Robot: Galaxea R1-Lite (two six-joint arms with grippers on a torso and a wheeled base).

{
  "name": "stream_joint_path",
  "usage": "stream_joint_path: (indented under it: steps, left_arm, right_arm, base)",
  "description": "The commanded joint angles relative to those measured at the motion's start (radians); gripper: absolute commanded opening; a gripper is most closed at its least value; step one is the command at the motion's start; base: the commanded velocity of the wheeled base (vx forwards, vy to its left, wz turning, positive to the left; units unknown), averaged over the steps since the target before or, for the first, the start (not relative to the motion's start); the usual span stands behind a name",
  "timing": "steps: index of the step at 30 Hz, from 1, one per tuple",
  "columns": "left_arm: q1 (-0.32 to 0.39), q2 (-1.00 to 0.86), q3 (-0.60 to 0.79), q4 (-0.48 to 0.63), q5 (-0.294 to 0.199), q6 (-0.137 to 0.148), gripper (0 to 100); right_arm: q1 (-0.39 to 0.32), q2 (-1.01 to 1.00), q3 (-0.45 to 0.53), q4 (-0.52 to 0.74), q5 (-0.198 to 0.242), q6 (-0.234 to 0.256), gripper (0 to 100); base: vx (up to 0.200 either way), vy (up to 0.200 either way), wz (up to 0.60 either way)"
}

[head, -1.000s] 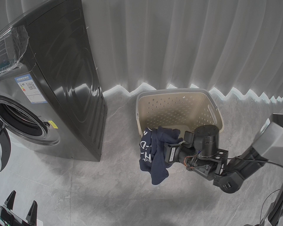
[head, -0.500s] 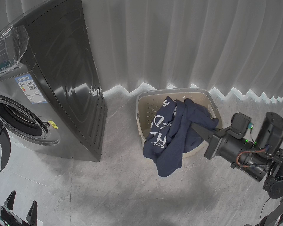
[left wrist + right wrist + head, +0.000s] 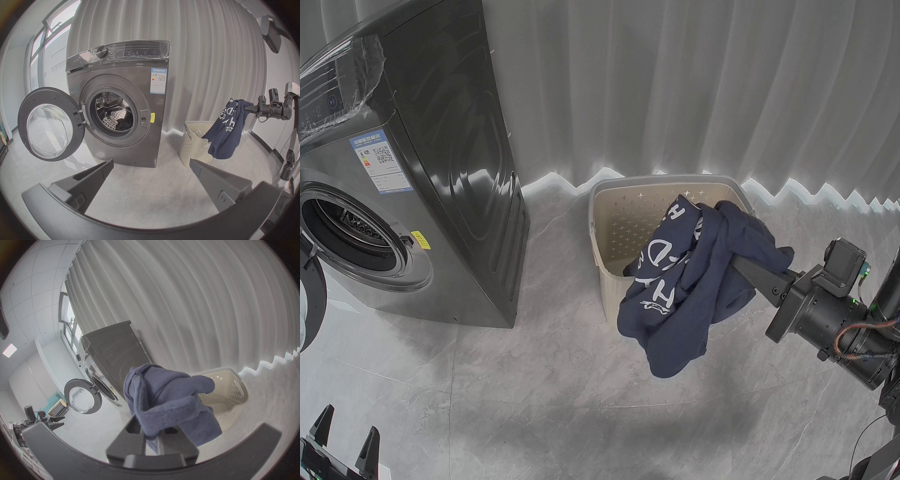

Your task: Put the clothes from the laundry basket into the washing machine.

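hanging from right gripper (image 3: 742,265), navy garment (image 3: 675,294) perhaps brushes basket (image 3: 594,209).

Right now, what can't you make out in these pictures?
- Head view: the navy garment hides part of the floor of the laundry basket.
- Left wrist view: a dark shape in the washing machine drum, too dim to identify.
- Head view: the bottom edge cuts off the left hand.

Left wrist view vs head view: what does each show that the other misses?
Left wrist view's extra: the door glass swung wide open, dark clothing inside the drum. Head view's extra: the perforated inner wall of the laundry basket, seen from above. Both: the washing machine, the basket, and the navy garment dangling from the shut right claw.
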Motion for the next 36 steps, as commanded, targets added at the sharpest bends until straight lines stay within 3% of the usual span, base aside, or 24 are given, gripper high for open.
stream_joint_path:
  steps: [1,36]
  left_arm:
    - [0.000,-0.013,0.016,0.000,0.000,-0.001,100]
    - [0.000,-0.013,0.016,0.000,0.000,-0.002,100]
  right_arm:
    - [0.000,-0.005,0.001,-0.002,0.001,0.003,0]
    - [-0.012,0.040,-0.008,-0.043,0.010,0.002,0]
  base:
    - [0.000,0.200,0.00]
    - [0.000,0.200,0.00]
